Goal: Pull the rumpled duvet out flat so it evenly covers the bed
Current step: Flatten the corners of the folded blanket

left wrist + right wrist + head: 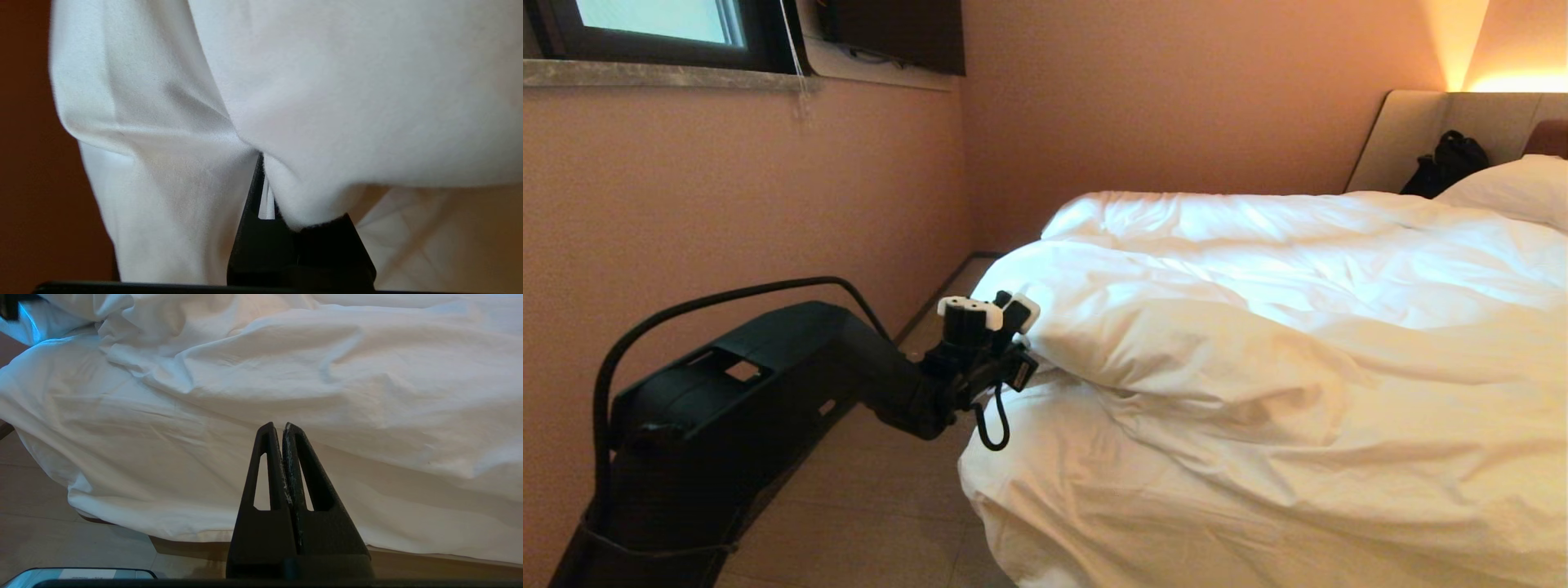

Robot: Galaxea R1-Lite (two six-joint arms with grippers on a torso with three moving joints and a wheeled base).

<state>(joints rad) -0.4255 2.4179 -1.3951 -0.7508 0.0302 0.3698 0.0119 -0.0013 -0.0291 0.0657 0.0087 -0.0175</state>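
Lying bunched and folded back across the bed (1045, 523), the duvet (1258, 327) had its thick fold near the foot-side corner. Left gripper (1023, 317) was clamped on that fold's edge, fabric pinched between its fingers (251, 204). Right gripper (282, 426) hung parked, fingers together, empty, just off the bedside. Pillow (1515, 186) by the headboard (1421, 131).

Open floor (882, 490) between wall (727, 188), bed (1094, 523)

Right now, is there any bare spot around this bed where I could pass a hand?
The floor strip between the pink wall and the duvet is bare. It's crowded at the duvet's corner, where the left end effector grips it.
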